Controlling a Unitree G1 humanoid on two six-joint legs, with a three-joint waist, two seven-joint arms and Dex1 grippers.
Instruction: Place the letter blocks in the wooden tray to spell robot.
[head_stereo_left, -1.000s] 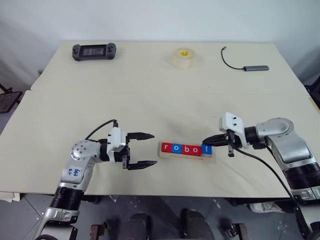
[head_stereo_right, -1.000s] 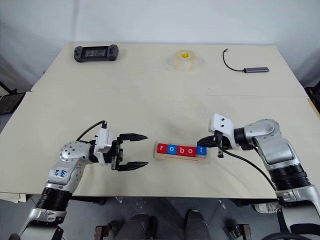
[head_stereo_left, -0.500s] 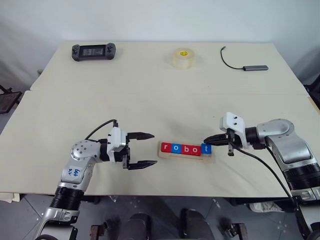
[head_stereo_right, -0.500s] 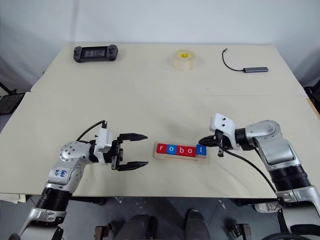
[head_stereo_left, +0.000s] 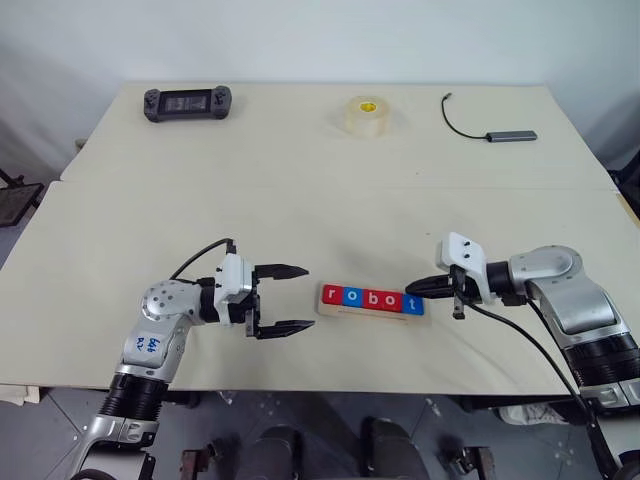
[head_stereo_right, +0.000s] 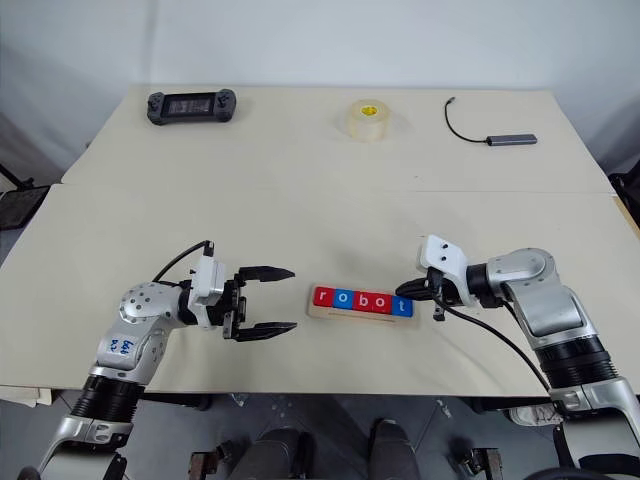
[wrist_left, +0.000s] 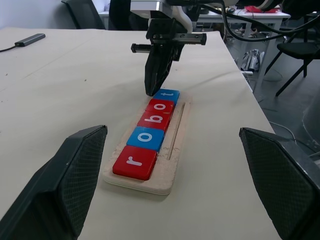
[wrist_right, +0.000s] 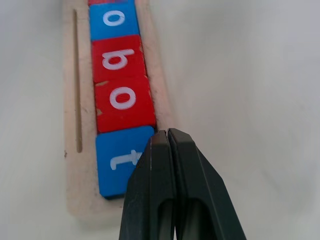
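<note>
Head view: tray (head_stereo_left: 372, 309) at table's 6 o'clock, blocks (head_stereo_left: 371, 298) reading robot.
Left gripper (head_stereo_left: 288, 298) wide, empty, at tray's 9 o'clock.
Right wrist view: right gripper (wrist_right: 168, 141) pinched closed, empty, over t block (wrist_right: 121, 161); careless sweep could knock t askew.

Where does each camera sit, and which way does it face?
Left and right eye views: on the head, looking down at the table; both arms show.
Left wrist view: level along the open left claw toward the wooden tray.
Right wrist view: down along the shut right claw onto the t block.
All views share the tray with its letter blocks.
</note>
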